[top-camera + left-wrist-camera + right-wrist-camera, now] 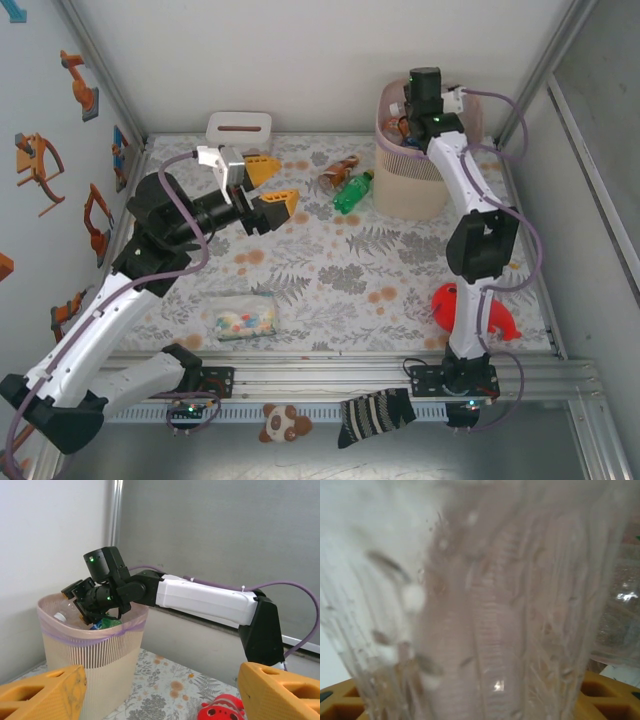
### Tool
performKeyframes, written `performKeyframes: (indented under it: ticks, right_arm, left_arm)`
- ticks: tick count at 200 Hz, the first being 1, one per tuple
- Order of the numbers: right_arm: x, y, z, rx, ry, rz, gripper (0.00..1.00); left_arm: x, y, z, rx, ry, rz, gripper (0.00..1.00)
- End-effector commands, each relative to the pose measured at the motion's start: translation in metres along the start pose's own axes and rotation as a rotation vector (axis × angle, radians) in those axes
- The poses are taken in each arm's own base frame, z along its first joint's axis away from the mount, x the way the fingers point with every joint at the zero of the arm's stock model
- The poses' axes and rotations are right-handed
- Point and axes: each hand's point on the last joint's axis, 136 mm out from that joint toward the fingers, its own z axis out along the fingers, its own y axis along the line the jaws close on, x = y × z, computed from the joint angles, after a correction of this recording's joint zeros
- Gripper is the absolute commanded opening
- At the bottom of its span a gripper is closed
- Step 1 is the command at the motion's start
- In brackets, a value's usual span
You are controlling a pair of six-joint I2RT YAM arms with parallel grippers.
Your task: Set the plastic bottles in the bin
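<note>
Top external: R arm reached over bin (412,196) at upper right, R gripper (408,108) low at the rim so a drop would land inside. Right wrist: clear bottle (485,605) sat close betw. orange fingers (607,695); gripped or let go, couldn't tell. L gripper (272,186) hung wide & empty, upper left of centre, prob. keeping clear. Green bottle (352,192) & brown bottle (338,172) lay on table (400,270) just left of bin.

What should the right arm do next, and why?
Probably spread the right gripper wide and let go. It hangs at the mouth of the bin, and a clear bottle sits between its fingers, so the bottle should drop in.
</note>
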Motion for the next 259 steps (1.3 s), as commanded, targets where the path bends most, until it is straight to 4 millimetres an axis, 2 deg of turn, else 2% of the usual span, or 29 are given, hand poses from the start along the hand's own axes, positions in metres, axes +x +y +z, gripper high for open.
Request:
performKeyframes:
  ticks: [1, 13, 28, 116, 136, 163, 193, 213, 236, 259]
  right_arm:
    - [-0.019, 0.02, -0.013, -0.036, -0.054, 0.077, 0.7]
    - [-0.022, 0.021, -0.019, -0.034, -0.062, 0.075, 0.76]
    - [-0.031, 0.02, -0.03, -0.029, -0.087, 0.084, 0.79]
    - [-0.071, 0.041, -0.097, -0.081, -0.147, 0.058, 0.79]
    - [-0.086, 0.051, -0.106, -0.109, -0.191, -0.046, 0.77]
    - [-0.099, 0.056, -0.092, -0.139, -0.171, -0.219, 0.74]
    - [-0.111, 0.041, -0.064, -0.125, -0.11, -0.352, 0.73]
    - [-0.119, 0.038, -0.049, -0.134, -0.076, -0.447, 0.73]
    - [-0.114, 0.038, -0.032, -0.149, -0.026, -0.584, 0.74]
    - [-0.103, 0.035, -0.014, -0.179, 0.033, -0.631, 0.75]
  left_arm:
    - [-0.003, 0.0, -0.007, -0.022, -0.007, 0.035, 0.79]
    - [-0.002, 0.001, -0.008, -0.025, -0.006, 0.035, 0.79]
    - [-0.002, 0.001, -0.007, -0.027, -0.006, 0.035, 0.79]
    - [-0.008, 0.001, -0.013, -0.037, -0.024, 0.047, 0.8]
    - [-0.008, 0.001, -0.012, -0.037, -0.032, 0.041, 0.8]
    - [-0.009, 0.003, -0.01, -0.035, -0.039, 0.035, 0.8]
    - [-0.009, 0.005, -0.006, -0.033, -0.041, 0.027, 0.8]
    - [-0.008, 0.006, -0.002, -0.028, -0.037, 0.019, 0.79]
    - [-0.008, 0.007, 0.0, -0.025, -0.033, 0.013, 0.79]
    - [-0.007, 0.009, 0.001, -0.027, -0.034, 0.011, 0.79]
